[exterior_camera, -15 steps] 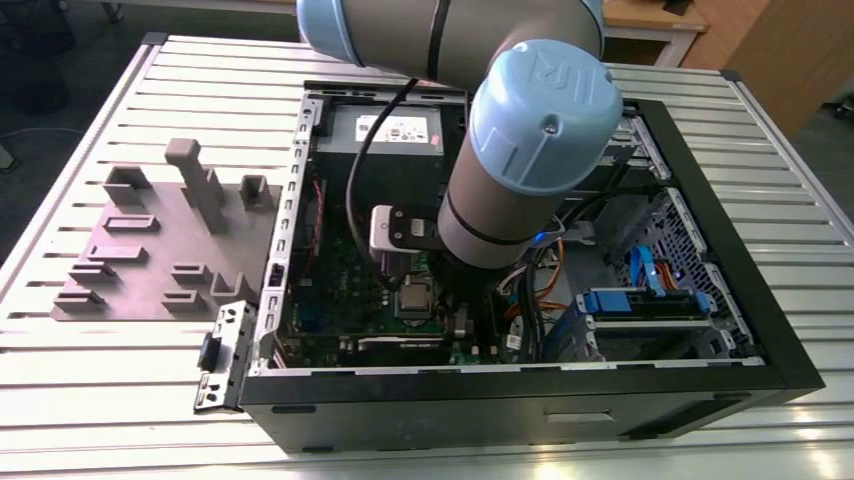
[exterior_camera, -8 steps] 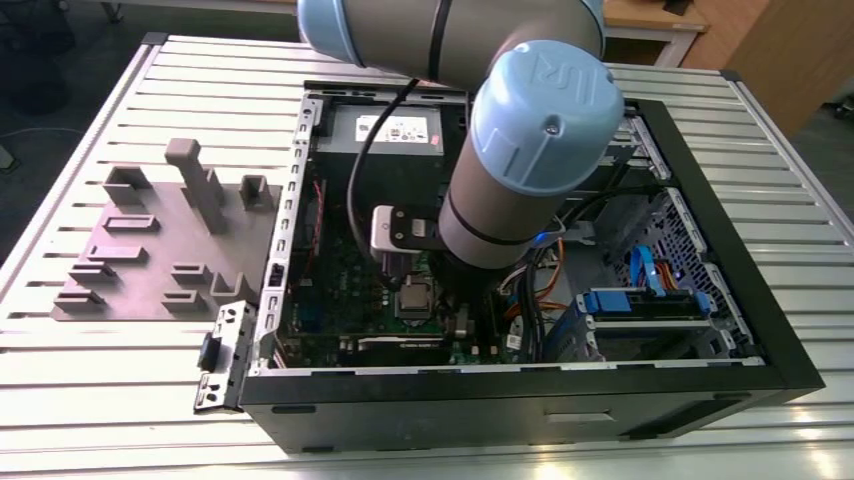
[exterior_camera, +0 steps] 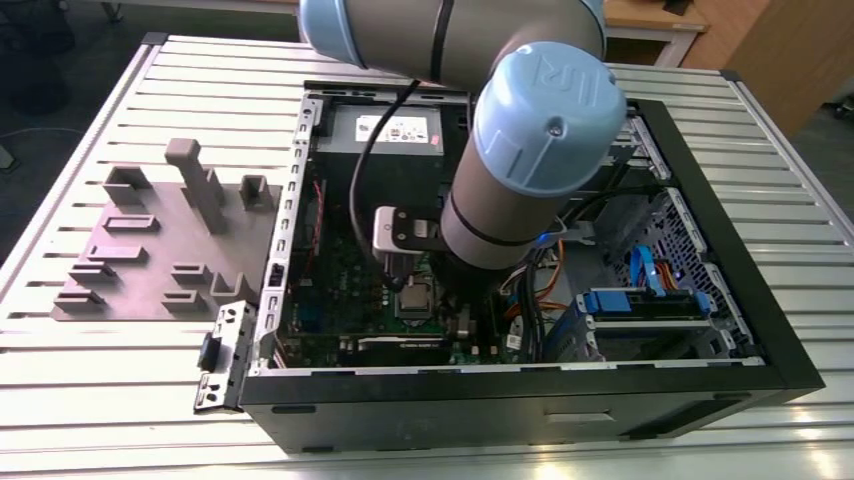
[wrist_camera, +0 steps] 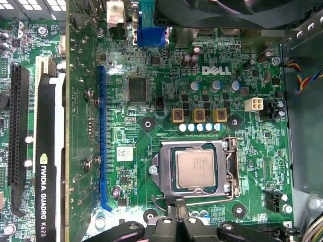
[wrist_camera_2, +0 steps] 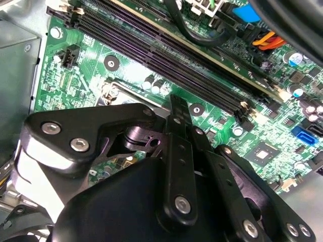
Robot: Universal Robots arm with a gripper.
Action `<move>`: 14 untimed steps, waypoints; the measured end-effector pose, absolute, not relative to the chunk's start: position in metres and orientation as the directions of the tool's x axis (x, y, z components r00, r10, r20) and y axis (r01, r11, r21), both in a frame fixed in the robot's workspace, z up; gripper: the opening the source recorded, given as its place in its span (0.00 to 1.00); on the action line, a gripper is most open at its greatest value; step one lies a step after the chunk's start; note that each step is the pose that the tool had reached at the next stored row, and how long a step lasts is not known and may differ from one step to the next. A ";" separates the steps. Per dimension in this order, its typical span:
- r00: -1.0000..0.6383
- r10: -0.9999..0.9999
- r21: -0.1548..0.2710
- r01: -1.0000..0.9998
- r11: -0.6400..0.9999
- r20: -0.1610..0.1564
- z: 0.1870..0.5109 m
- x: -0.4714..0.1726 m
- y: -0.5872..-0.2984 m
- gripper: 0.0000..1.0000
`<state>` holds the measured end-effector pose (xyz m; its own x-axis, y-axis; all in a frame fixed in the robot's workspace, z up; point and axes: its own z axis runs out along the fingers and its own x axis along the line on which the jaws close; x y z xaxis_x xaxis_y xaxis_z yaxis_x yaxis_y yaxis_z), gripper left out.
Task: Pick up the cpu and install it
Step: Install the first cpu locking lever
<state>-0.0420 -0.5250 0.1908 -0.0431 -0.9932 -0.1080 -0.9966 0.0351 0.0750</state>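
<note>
The cpu (wrist_camera: 197,169), a small square chip with a silver-grey top, lies flat inside the silver socket frame (wrist_camera: 228,174) on the green motherboard (wrist_camera: 151,75). In the exterior view the cpu (exterior_camera: 416,298) sits deep in the open computer case, right under the arm's wrist. My gripper (wrist_camera: 176,204) hovers just beside the socket's edge. Its black fingers are together with nothing held. In the second wrist view the gripper (wrist_camera_2: 177,108) points down at the motherboard (wrist_camera_2: 126,75) and its linkage covers the socket.
A black graphics card (wrist_camera: 48,151) stands beside the socket. Long dark memory slots (wrist_camera_2: 176,60) run across the board. The case walls (exterior_camera: 534,400), blue drive bay (exterior_camera: 641,300) and loose cables (exterior_camera: 541,290) crowd the arm. Grey fixture blocks (exterior_camera: 160,240) stand outside at the exterior view's left.
</note>
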 end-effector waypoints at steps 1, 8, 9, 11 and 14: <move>-0.043 -0.993 0.075 -0.997 0.035 -0.108 0.191 -0.042 -0.525 0.11; -0.043 -0.993 0.075 -0.997 0.035 -0.108 0.190 -0.040 -0.525 0.11; -0.043 -0.993 0.075 -0.997 0.035 -0.108 0.190 -0.039 -0.525 0.11; -0.043 -0.993 0.075 -0.997 0.035 -0.108 0.190 -0.039 -0.525 0.11; -0.043 -0.993 0.075 -0.997 0.035 -0.108 0.189 -0.039 -0.525 0.11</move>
<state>-0.0386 -0.5249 0.1891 -0.0427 -0.9932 -0.1080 -0.9966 0.0347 0.0750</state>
